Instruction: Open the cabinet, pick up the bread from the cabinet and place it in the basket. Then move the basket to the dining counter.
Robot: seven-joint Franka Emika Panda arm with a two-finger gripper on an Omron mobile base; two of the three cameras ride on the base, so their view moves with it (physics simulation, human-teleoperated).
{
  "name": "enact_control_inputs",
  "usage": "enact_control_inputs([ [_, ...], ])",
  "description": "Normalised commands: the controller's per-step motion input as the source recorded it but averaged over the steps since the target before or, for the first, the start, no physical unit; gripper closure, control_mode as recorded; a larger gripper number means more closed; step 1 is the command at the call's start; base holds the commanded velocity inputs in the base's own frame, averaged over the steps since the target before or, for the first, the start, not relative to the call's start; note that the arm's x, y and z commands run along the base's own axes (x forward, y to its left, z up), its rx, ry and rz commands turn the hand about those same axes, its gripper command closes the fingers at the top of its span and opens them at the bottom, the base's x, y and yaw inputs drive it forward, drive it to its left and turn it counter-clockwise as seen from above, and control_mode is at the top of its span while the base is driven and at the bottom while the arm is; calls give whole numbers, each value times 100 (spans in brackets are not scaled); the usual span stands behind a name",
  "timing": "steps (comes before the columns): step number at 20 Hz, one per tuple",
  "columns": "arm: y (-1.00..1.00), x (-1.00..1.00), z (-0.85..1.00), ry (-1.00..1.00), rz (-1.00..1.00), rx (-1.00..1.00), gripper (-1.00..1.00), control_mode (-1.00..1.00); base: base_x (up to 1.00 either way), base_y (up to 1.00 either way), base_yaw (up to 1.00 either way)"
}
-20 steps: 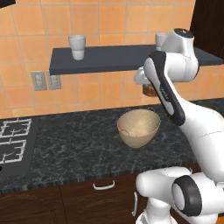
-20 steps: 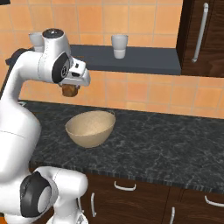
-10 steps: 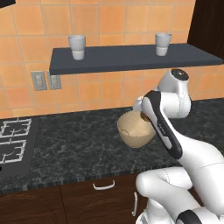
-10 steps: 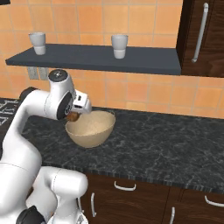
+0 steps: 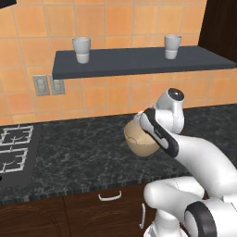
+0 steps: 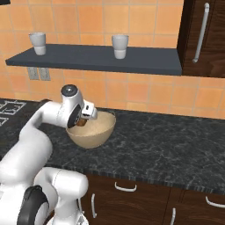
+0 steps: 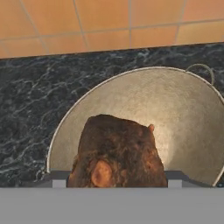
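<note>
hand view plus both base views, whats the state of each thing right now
bread: in the pincer, over the basket's inside, not yet released
basket: upright on the black granite worktop, nothing lying in it
pincer: shut on the bread, at the basket's rim
white cups: upright on the shelf
cabinet door: looks shut from the right base view

Below the claw, the basket gapes open; bread fills the near side. Shelf with cups hangs overhead.
</note>
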Motion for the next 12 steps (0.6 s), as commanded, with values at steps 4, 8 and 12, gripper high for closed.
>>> enact_control_inputs([
  [4,-8,60,-54,7,0,0,100,-100,0,0,0],
  [8,-3,44,-55,4,0,0,100,-100,0,0,0],
  [12,0,39,-47,1,0,0,100,-100,0,0,0],
])
